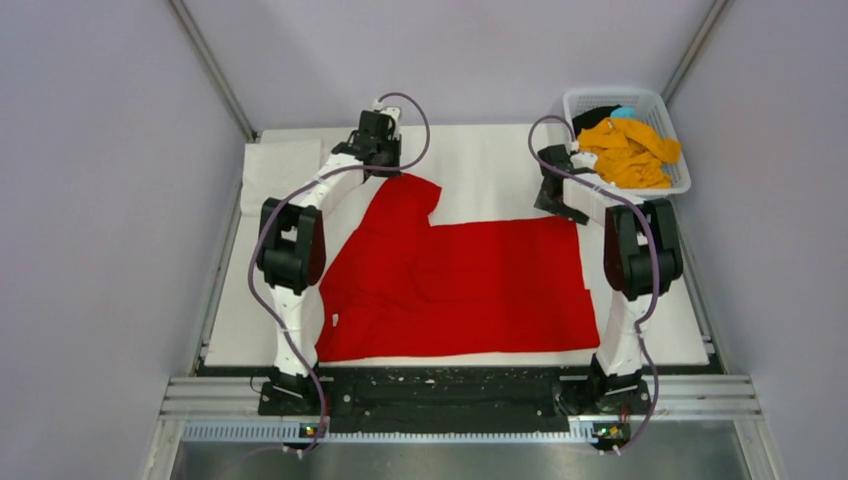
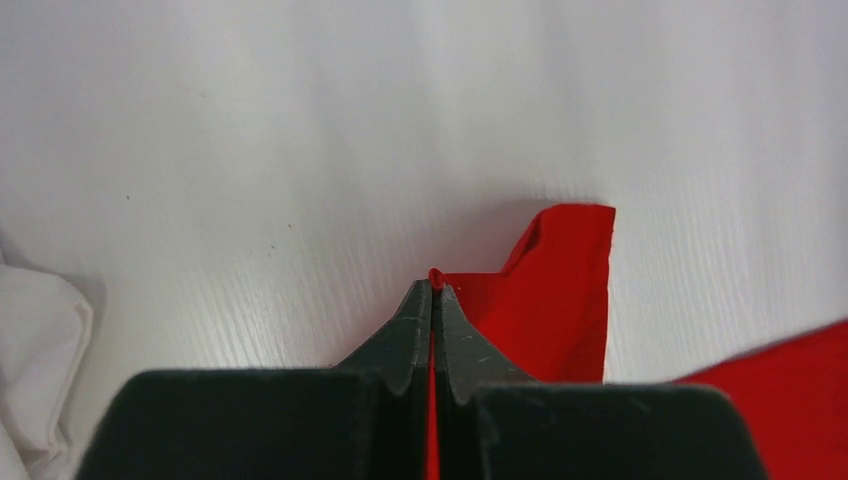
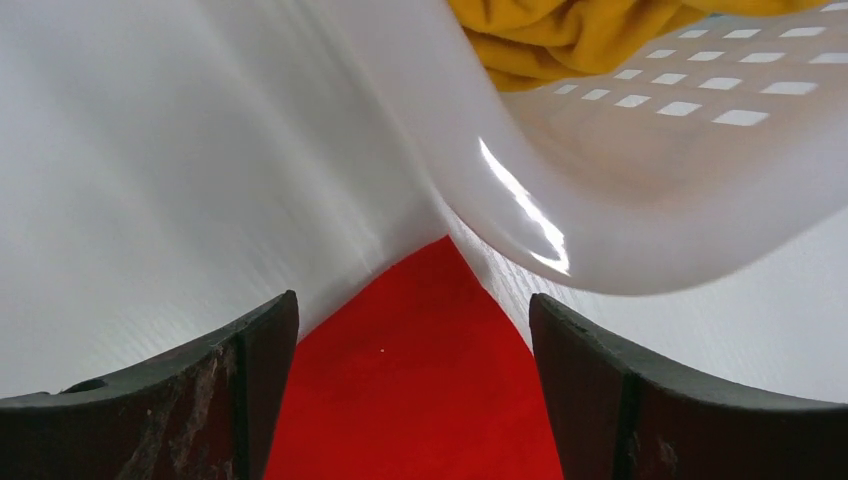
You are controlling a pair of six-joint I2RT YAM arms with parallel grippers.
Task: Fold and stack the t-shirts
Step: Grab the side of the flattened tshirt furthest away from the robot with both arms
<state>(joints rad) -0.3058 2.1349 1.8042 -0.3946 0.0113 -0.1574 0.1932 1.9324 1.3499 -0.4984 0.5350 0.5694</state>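
On the table [image 1: 490,165], red t-shirt [image 1: 470,290] spread crosswise — sleeve [image 1: 408,200] pointing away

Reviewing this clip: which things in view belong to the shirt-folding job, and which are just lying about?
Job:
red t-shirt, sleeve pinched by the shut left gripper, open right gripper over its corner
orange-yellow t-shirt and black cloth in the basket, and the basket itself
white cloth, far left, likely a folded shirt

Lying about:
blue-green item inside the basket, too small to identify
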